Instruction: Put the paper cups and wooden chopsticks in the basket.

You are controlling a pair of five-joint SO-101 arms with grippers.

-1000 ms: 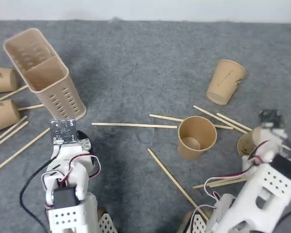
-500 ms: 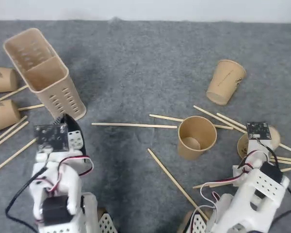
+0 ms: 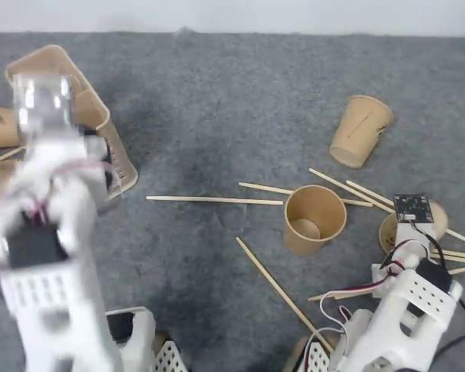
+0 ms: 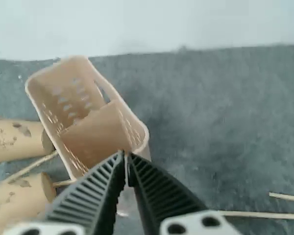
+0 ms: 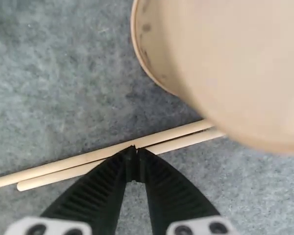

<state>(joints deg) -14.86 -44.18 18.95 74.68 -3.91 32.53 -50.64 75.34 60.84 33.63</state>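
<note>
The tan slotted basket stands upright at the far left of the grey mat, with my left gripper shut and empty just in front of it. My left arm rises over the basket in the high view. Two paper cups lie on their sides beside the basket. My right gripper is shut, its tips resting just above a pair of wooden chopsticks, beside a tipped paper cup. That cup lies next to my right arm.
An upright cup stands mid-mat and a tipped cup lies farther back right. Loose chopsticks lie across the middle, one more runs diagonally toward the front, others crowd the right side.
My left arm has swung up and to the left, now over the basket. My right arm shifted slightly toward the tipped cup a second ago and has held still since.
</note>
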